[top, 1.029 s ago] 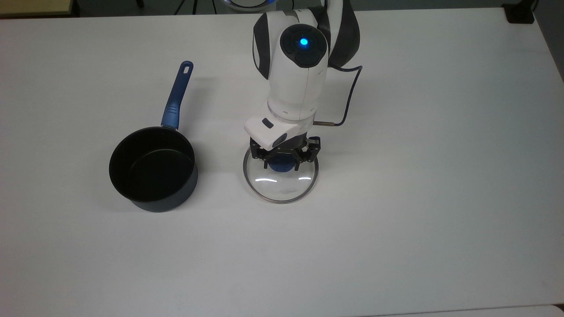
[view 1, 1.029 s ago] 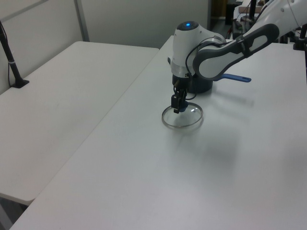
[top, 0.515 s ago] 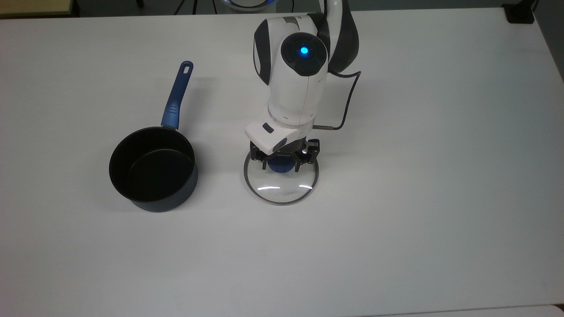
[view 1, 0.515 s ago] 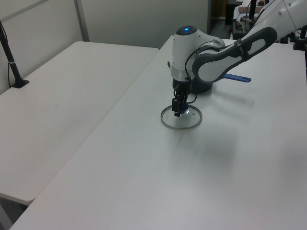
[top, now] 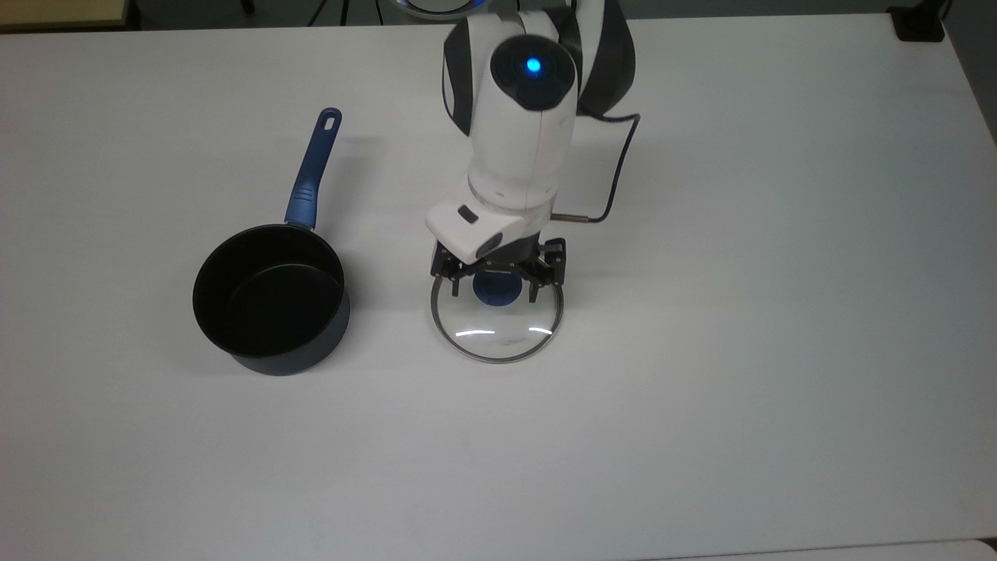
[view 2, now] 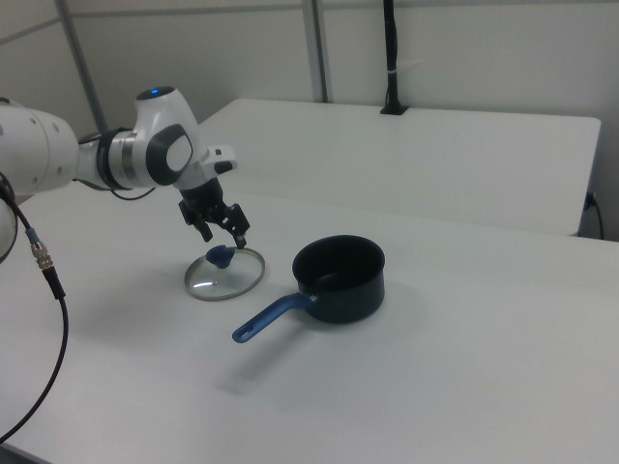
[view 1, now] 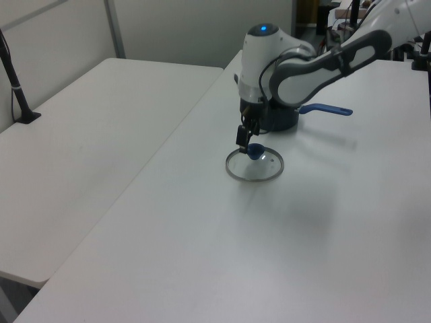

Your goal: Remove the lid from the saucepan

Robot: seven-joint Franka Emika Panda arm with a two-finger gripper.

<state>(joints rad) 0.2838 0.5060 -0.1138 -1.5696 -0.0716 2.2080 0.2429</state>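
The lid (top: 494,333), a clear glass disc with a metal rim and a blue knob (top: 496,288), lies flat on the white table (top: 701,389). My gripper (top: 494,290) hangs open just above the knob, one finger on each side, touching nothing. From the left view the gripper (view 1: 244,139) sits a little above the lid (view 1: 254,169); the right view shows the same gap between gripper (view 2: 222,233) and lid (view 2: 224,277). The saucepan (top: 269,300) stands uncovered at the top view's left, its blue handle (top: 311,171) pointing away; it also appears as saucepan (view 2: 340,280) and saucepan (view 1: 279,120).
A dark cable (top: 619,171) loops off the arm's wrist at the top view's right. A black mount (top: 919,27) sits on the table's far right corner. A second white table (view 1: 87,134) with a black post (view 1: 17,87) adjoins in the left view.
The lid came down flat onto the table. My fingers then spread off the knob and the gripper rose slightly above it.
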